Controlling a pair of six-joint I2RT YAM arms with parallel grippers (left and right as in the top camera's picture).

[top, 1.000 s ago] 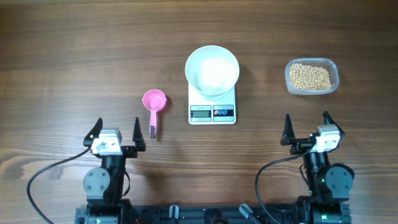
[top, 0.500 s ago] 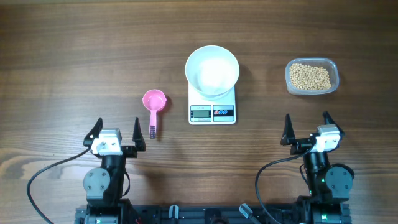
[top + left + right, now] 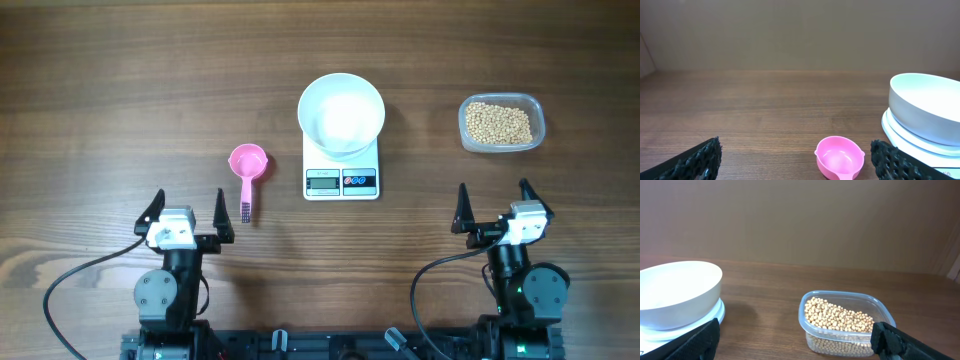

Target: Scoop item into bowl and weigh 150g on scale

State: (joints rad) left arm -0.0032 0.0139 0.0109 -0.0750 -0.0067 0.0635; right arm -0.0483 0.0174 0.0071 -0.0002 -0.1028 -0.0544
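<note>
Your beans point(image 3: 500, 123) all sit in the clear tub point(image 3: 537, 110) at far right, none scooped yet; the bowl point(image 3: 341, 112) stands empty on the scale point(image 3: 341, 182), pink scoop point(image 3: 248, 162) untouched beside it. The left end effector point(image 3: 187, 205) and right end effector point(image 3: 493, 200) gape wide, holding nothing, at the near edge, with bare surface point(image 3: 120, 80) between everything

We take this for a robotics lab bench: two robot arms point(image 3: 166, 292) trailing black cables point(image 3: 48, 296) at a wood-grain worktop point(image 3: 100, 80), with a plain brown wall point(image 3: 800, 30) behind.
</note>
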